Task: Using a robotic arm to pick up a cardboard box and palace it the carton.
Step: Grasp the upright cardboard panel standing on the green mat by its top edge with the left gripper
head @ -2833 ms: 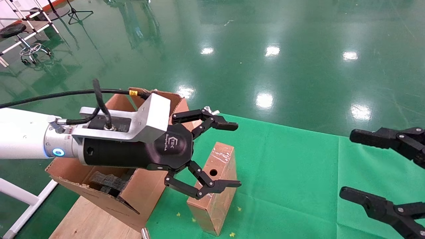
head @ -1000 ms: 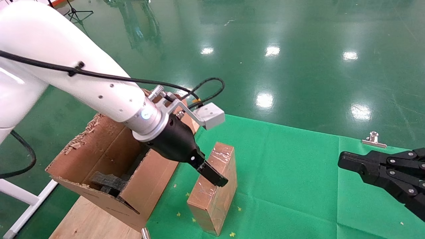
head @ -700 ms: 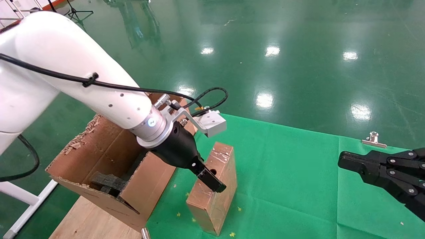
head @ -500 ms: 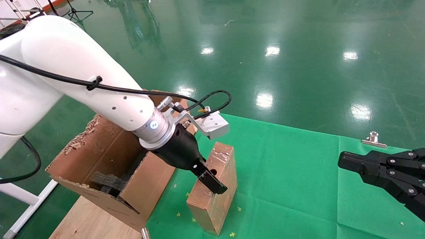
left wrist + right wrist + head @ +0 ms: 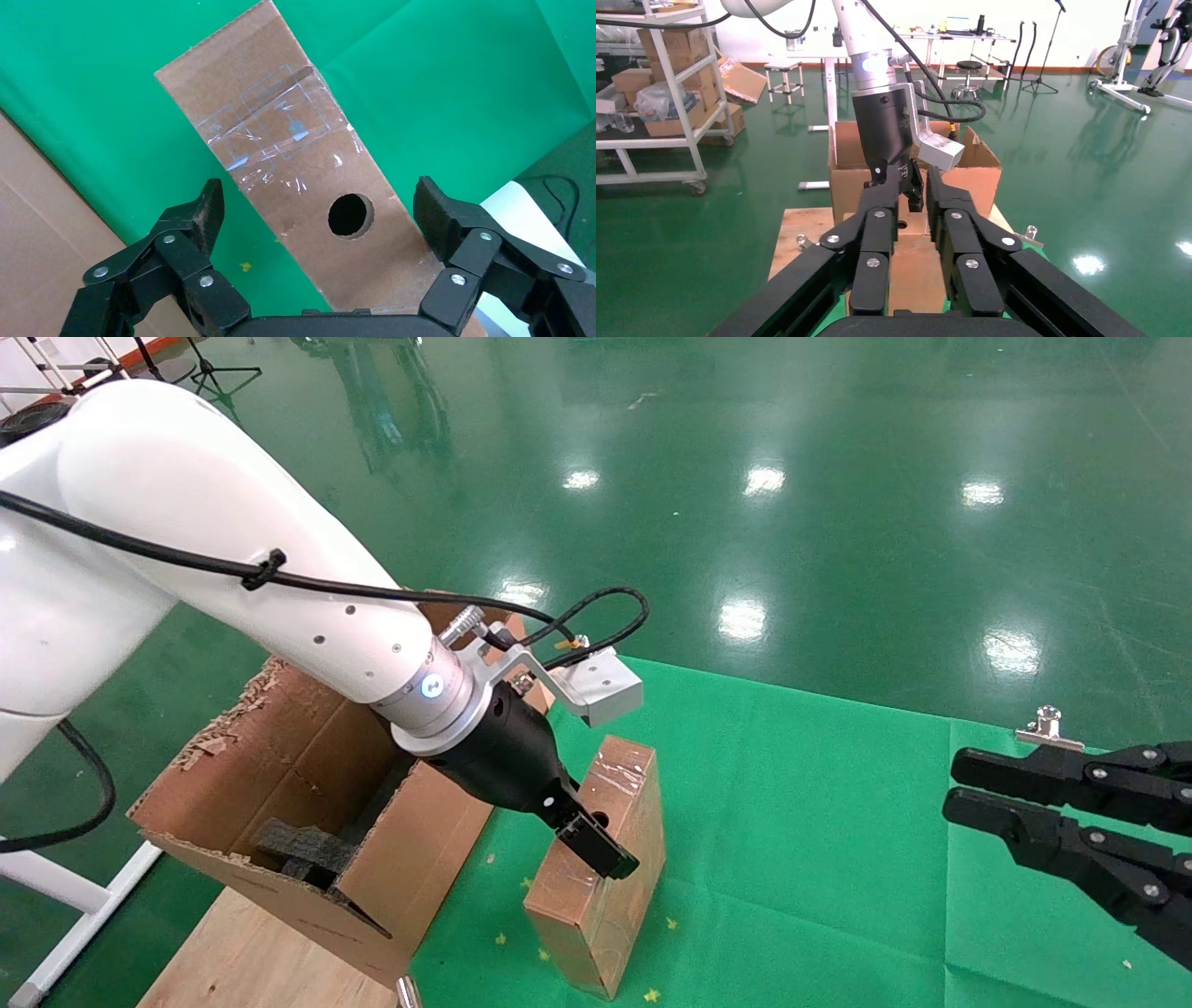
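Observation:
The slim brown cardboard box stands on the green cloth, taped face and round hole upward. The white robotic arm's left gripper hangs just above the box's near half. In the left wrist view that gripper is open, with one finger on each side of the box and neither touching it. The large torn carton with black foam inside sits just left of the box. My right gripper hovers at the right edge, its fingers a narrow gap apart and holding nothing.
A green cloth covers the table. A wooden board lies under the carton at the table's left end. A metal clip sits at the cloth's far right edge. A white frame leg stands lower left, with shiny green floor beyond.
The left arm swung over and lowered its open gripper onto the box, then stayed nearly still. The right gripper shut, and its fingers have now parted slightly.

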Motion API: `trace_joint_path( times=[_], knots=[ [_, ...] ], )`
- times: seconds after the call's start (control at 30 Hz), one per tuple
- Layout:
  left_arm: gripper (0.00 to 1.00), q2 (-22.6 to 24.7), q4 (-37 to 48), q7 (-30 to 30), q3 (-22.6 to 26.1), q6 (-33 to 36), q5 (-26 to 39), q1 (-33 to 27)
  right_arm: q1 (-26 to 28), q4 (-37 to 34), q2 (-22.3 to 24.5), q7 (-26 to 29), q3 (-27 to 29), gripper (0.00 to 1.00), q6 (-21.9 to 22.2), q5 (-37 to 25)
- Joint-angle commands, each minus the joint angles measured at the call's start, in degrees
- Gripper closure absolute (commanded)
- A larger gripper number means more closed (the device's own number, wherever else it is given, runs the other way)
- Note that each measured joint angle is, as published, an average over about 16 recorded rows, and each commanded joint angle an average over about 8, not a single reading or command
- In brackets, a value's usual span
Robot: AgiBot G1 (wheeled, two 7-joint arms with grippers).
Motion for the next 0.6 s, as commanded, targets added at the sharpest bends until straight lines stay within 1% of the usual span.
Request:
trace_joint_path(
  times=[0.03,0.6],
  knots=[
    [1.0,0.0,0.0,-0.08,-0.06,0.04,0.0,0.01,0.0,0.0,0.0,0.0,0.0,0.0,0.0,0.0],
    [1.0,-0.03,0.01,-0.34,-0.25,0.2,0.0,0.06,0.0,0.0,0.0,0.0,0.0,0.0,0.0,0.0]
  ],
)
